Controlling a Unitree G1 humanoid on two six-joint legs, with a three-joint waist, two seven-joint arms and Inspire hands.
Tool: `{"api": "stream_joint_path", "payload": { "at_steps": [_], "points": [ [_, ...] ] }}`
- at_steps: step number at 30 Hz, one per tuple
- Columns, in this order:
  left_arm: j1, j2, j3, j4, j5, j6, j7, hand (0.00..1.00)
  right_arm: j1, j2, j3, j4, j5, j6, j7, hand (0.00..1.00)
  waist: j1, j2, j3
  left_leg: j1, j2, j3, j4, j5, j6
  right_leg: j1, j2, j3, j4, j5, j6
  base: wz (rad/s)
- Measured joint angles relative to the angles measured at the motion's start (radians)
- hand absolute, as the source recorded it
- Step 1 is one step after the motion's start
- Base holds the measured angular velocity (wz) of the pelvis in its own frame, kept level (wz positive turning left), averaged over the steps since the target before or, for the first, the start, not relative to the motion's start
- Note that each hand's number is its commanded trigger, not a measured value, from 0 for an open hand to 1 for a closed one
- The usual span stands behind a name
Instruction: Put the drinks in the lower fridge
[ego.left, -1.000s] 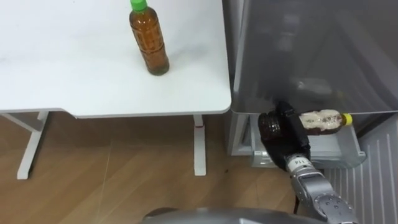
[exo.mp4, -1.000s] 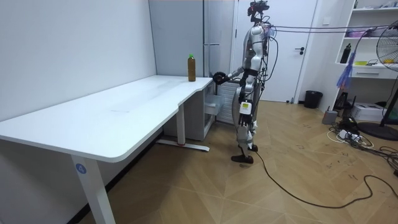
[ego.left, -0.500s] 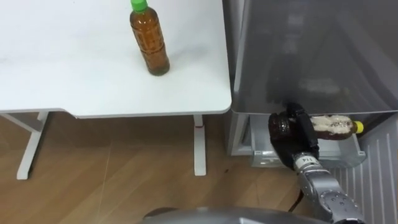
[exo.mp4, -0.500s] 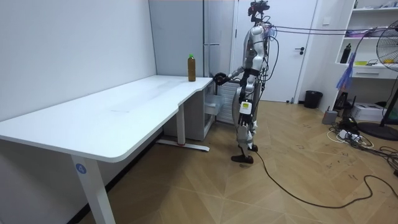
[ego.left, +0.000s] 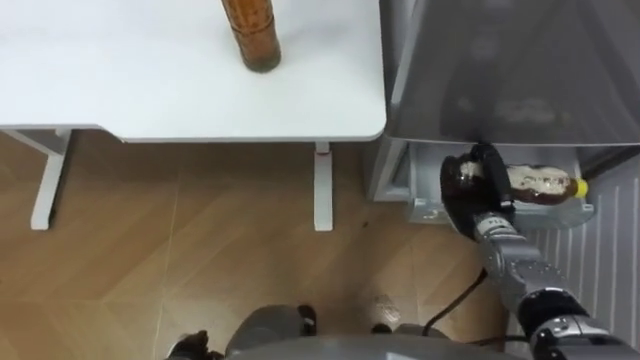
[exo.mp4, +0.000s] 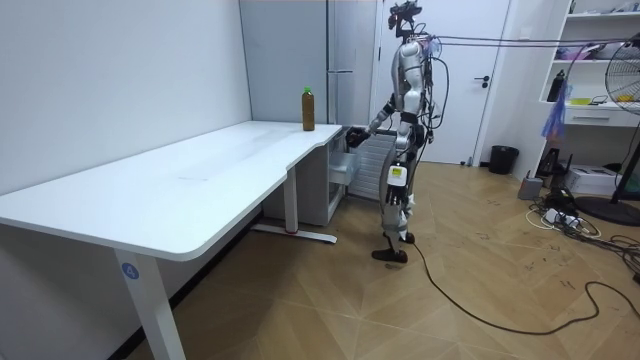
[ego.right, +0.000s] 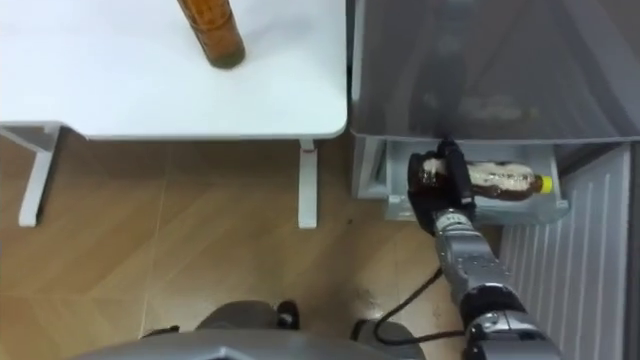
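Observation:
My right hand (ego.left: 468, 192) is shut on the lower half of a brown tea bottle (ego.left: 540, 184) with a yellow cap. The bottle lies sideways, cap pointing right, in or just above the open lower fridge drawer (ego.left: 418, 208); whether it rests there I cannot tell. In the right eye view the same hand (ego.right: 434, 186) grips the bottle (ego.right: 500, 180) over the drawer (ego.right: 384, 178). A second brown bottle (ego.left: 250, 35) stands upright on the white table (ego.left: 150, 90). In the room view that bottle (exo.mp4: 308, 108) shows a green cap.
The grey fridge (ego.left: 500, 70) stands right beside the table's right edge. A ribbed white door panel (ego.left: 605, 265) lies open at the right of the drawer. Wooden floor (ego.left: 200, 250) spreads below, with the table's legs (ego.left: 321, 190) on it.
The camera has tipped downward, so the whole picture shifted up. My right hand has carried the yellow-capped bottle lower and further right, down to the open drawer. The bottle on the table has not moved.

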Motion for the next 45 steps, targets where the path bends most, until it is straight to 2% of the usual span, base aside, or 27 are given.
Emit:
{"api": "stream_joint_path", "payload": {
  "at_steps": [4,7,10,12,14,18,21,23,24,27,35,38,45],
  "points": [
    [-0.021,0.004,0.009,0.013,-0.002,-0.025,0.010,0.00,-0.041,-0.010,-0.041,0.040,-0.004,-0.001,-0.005,1.00,0.017,0.008,0.0050,-0.076,-0.004,0.013,0.019,0.006,0.006,-0.095,-0.014,0.003,0.061,-0.005,0.000,-0.08],
    [-0.022,0.012,0.008,0.024,-0.008,-0.038,0.024,0.00,-0.054,-0.012,-0.042,0.039,-0.003,-0.001,-0.005,1.00,0.019,0.003,0.0084,-0.124,-0.004,0.025,0.037,0.007,0.008,-0.160,-0.027,0.004,0.109,-0.016,0.000,-0.06],
    [-0.028,0.015,0.009,0.027,-0.010,-0.055,0.049,0.00,-0.091,-0.016,-0.072,0.066,-0.019,0.001,-0.007,1.00,0.010,-0.007,0.0152,-0.176,-0.005,0.023,0.073,0.007,0.009,-0.213,-0.037,0.001,0.157,-0.031,-0.001,0.10],
    [-0.040,0.017,0.008,0.026,-0.030,-0.069,0.068,0.00,-0.127,-0.041,-0.091,0.108,-0.026,0.002,-0.015,1.00,0.010,-0.016,0.0225,-0.216,-0.008,0.023,0.112,0.005,0.011,-0.248,-0.045,0.000,0.195,-0.051,-0.002,0.21],
    [-0.044,0.021,0.008,0.024,-0.042,-0.073,0.069,0.00,-0.147,-0.060,-0.111,0.112,-0.027,0.003,-0.021,1.00,0.016,-0.019,0.0237,-0.246,-0.006,0.024,0.131,0.001,0.017,-0.281,-0.048,-0.001,0.221,-0.062,-0.001,0.09],
    [-0.050,0.038,0.009,0.022,-0.042,-0.073,0.071,0.00,-0.229,-0.120,-0.125,0.130,-0.038,0.002,-0.041,1.00,0.022,-0.020,0.0240,-0.314,-0.008,0.026,0.171,0.000,0.018,-0.362,-0.060,0.001,0.287,-0.068,-0.009,-0.02],
    [-0.050,0.055,0.009,0.007,-0.048,-0.077,0.089,0.00,-0.257,-0.144,-0.134,0.129,-0.034,0.000,-0.066,1.00,0.025,-0.023,0.0236,-0.334,-0.008,0.026,0.182,0.001,0.017,-0.388,-0.063,0.003,0.314,-0.075,-0.014,0.01],
    [-0.053,0.059,0.008,-0.001,-0.049,-0.078,0.098,0.00,-0.273,-0.158,-0.136,0.128,-0.038,0.001,-0.080,1.00,0.023,-0.026,0.0223,-0.351,-0.011,0.032,0.188,0.001,0.017,-0.409,-0.067,0.003,0.334,-0.081,-0.015,0.04],
    [-0.055,0.059,0.007,-0.003,-0.049,-0.081,0.103,0.00,-0.289,-0.170,-0.136,0.128,-0.042,0.001,-0.093,1.00,0.022,-0.026,0.0220,-0.360,-0.012,0.034,0.198,0.001,0.016,-0.421,-0.080,0.003,0.344,-0.083,-0.017,0.00],
    [-0.055,0.059,0.004,-0.006,-0.049,-0.081,0.105,0.00,-0.310,-0.197,-0.134,0.133,-0.051,0.002,-0.113,1.00,0.021,-0.026,0.0221,-0.367,-0.015,0.034,0.205,0.001,0.016,-0.428,-0.083,0.001,0.353,-0.086,-0.018,0.01],
    [-0.056,0.062,-0.040,-0.011,-0.052,-0.079,0.105,0.00,-0.325,-0.210,-0.119,0.135,-0.081,0.003,-0.122,1.00,0.022,-0.026,0.0222,-0.383,-0.020,0.034,0.219,0.001,0.017,-0.444,-0.081,0.004,0.369,-0.089,-0.017,0.00],
    [-0.056,0.064,-0.041,-0.012,-0.052,-0.078,0.104,0.00,-0.346,-0.211,-0.116,0.135,-0.085,0.004,-0.138,1.00,0.018,-0.029,0.0220,-0.397,-0.022,0.034,0.223,0.001,0.017,-0.466,-0.095,0.009,0.391,-0.097,-0.016,0.00],
    [-0.059,0.069,-0.041,-0.013,-0.051,-0.079,0.103,0.00,-0.364,-0.219,-0.115,0.135,-0.083,0.001,-0.153,1.00,0.018,-0.031,0.0222,-0.419,-0.021,0.039,0.241,0.001,0.017,-0.493,-0.095,0.016,0.417,-0.099,-0.019,-0.01]
  ]
}}
